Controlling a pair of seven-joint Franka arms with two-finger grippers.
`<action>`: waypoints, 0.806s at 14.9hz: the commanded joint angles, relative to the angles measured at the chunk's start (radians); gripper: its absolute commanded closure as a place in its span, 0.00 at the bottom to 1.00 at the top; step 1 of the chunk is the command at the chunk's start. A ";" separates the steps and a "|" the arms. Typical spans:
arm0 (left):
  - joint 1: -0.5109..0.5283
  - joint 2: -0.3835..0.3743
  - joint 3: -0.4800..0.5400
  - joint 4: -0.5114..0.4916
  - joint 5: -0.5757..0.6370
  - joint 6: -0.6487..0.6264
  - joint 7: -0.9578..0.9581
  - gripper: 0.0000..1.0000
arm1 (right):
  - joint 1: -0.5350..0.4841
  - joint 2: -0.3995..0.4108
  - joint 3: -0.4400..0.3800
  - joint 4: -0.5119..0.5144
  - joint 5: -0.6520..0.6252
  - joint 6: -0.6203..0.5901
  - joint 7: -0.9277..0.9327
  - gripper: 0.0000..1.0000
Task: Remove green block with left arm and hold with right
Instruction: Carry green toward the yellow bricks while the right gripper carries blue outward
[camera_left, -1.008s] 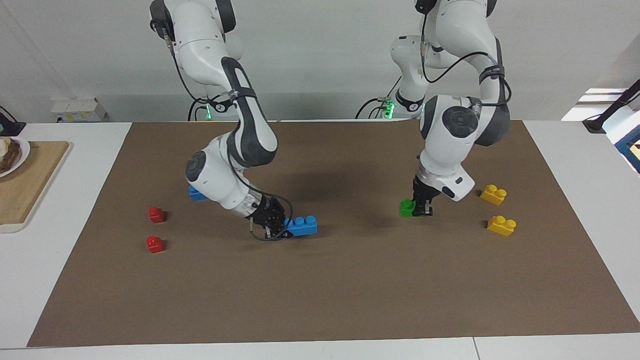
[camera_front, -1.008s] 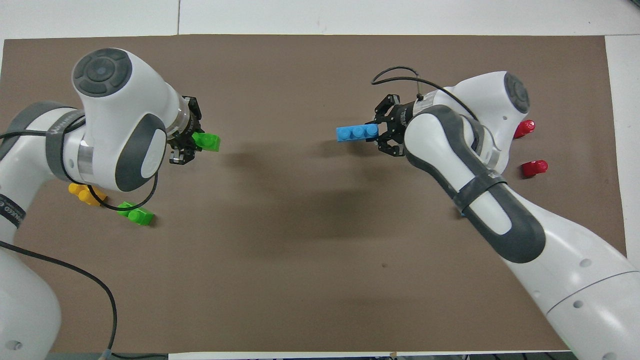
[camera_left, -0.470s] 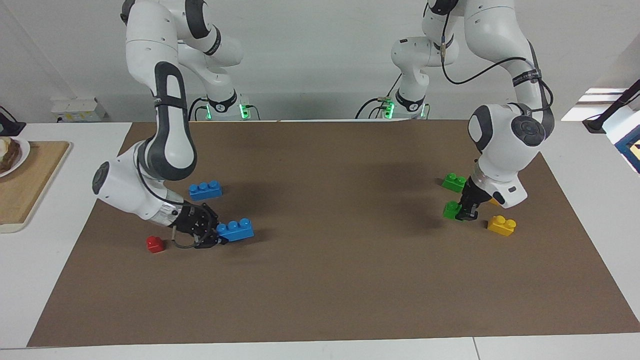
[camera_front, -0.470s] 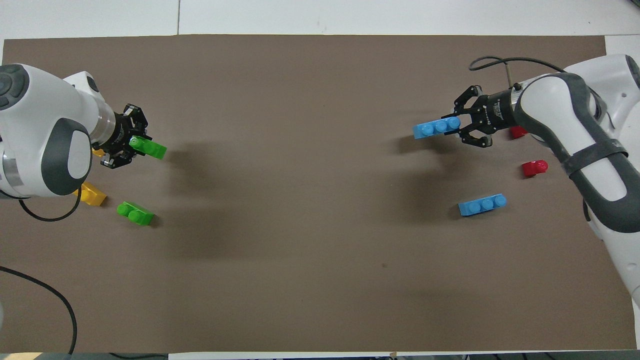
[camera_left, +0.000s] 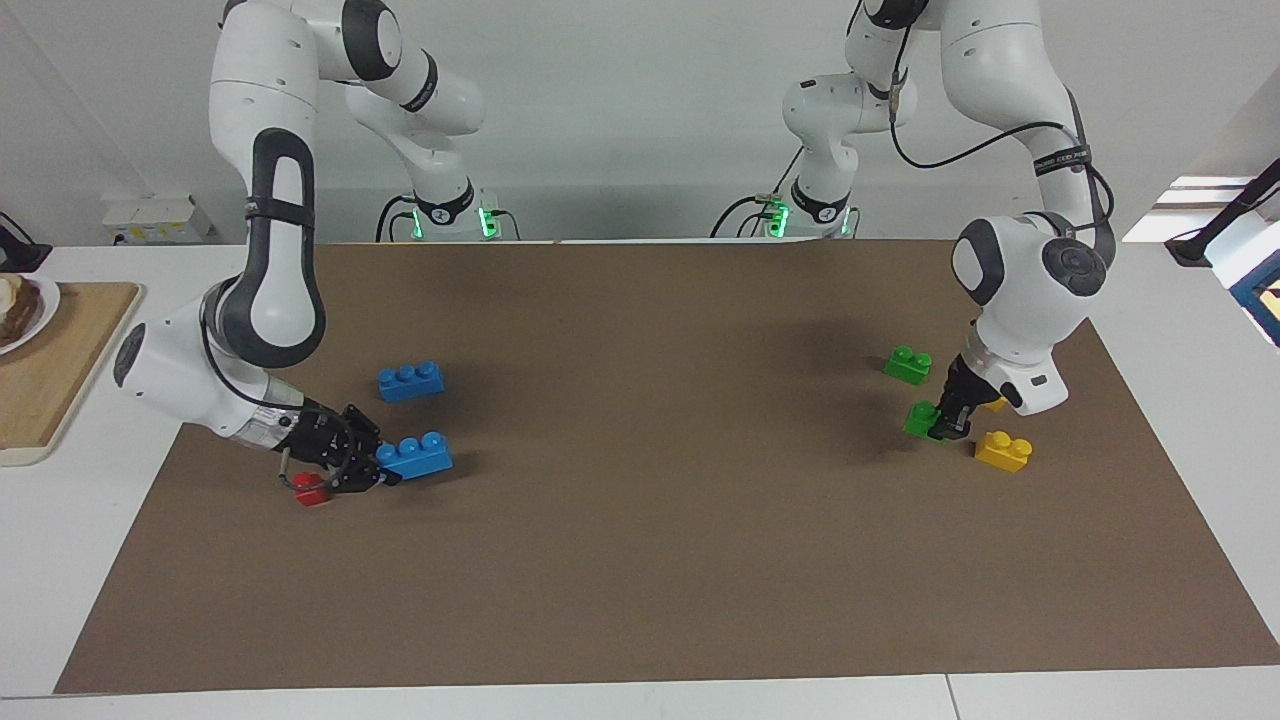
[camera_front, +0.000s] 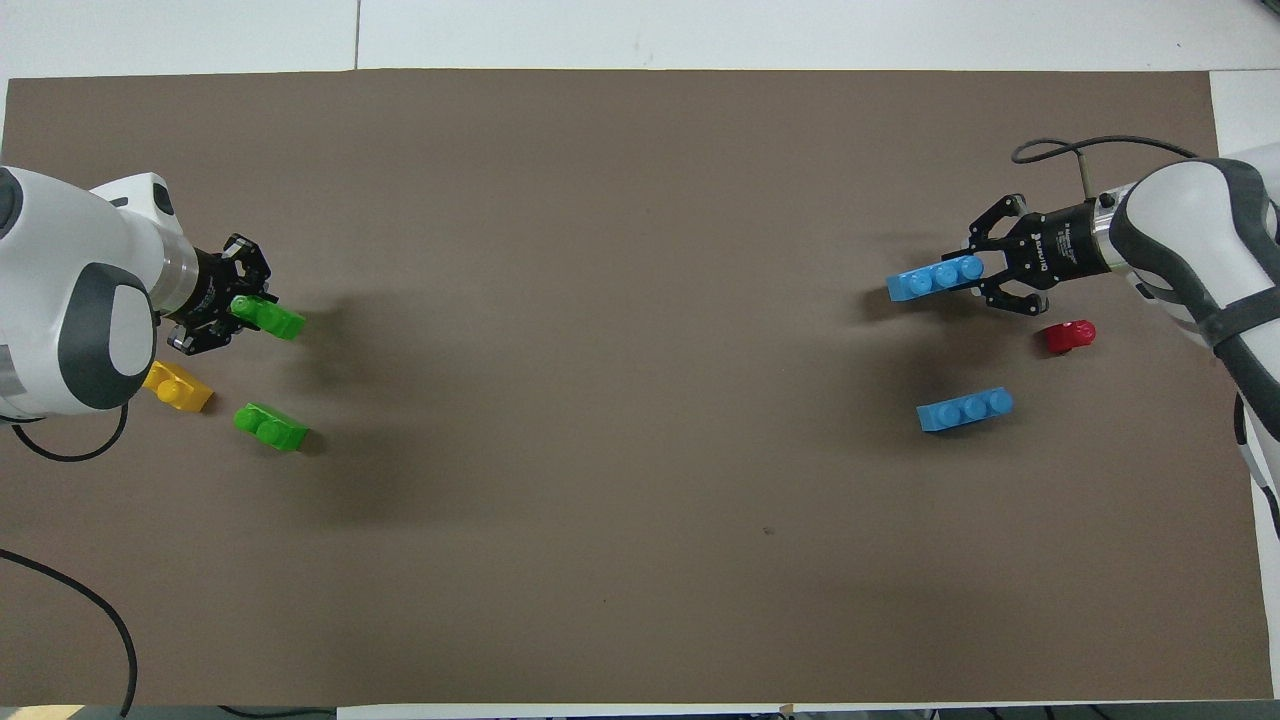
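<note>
Grippers both look clamped to me: left gripper (camera_left: 940, 428) grasps the green block (camera_left: 921, 418) low over the mat (camera_left: 640, 560); right gripper (camera_left: 385, 472) grips a blue brick (camera_left: 417, 455).

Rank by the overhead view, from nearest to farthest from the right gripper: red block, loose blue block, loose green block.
1. Red block, just beside the right gripper.
2. Loose blue block, nearer the robots.
3. Loose green block, at the left arm's end.

Facing view: taken high, across table (camera_left: 640, 705), twd robots, whole mat (camera_left: 700, 560) covered. Overhead view: taken steeply down from robots' end. Shared: mat (camera_front: 620, 500), seen half-turn apart.
</note>
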 joint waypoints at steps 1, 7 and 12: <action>0.006 0.027 -0.008 -0.028 -0.018 0.067 0.034 1.00 | -0.029 -0.017 0.014 -0.065 -0.013 0.044 -0.059 1.00; 0.009 0.054 -0.008 -0.026 -0.018 0.084 0.081 1.00 | -0.032 -0.019 0.012 -0.073 -0.012 0.052 -0.057 1.00; 0.009 0.077 -0.008 -0.040 -0.018 0.124 0.179 1.00 | -0.029 -0.022 0.014 -0.110 -0.012 0.110 -0.059 1.00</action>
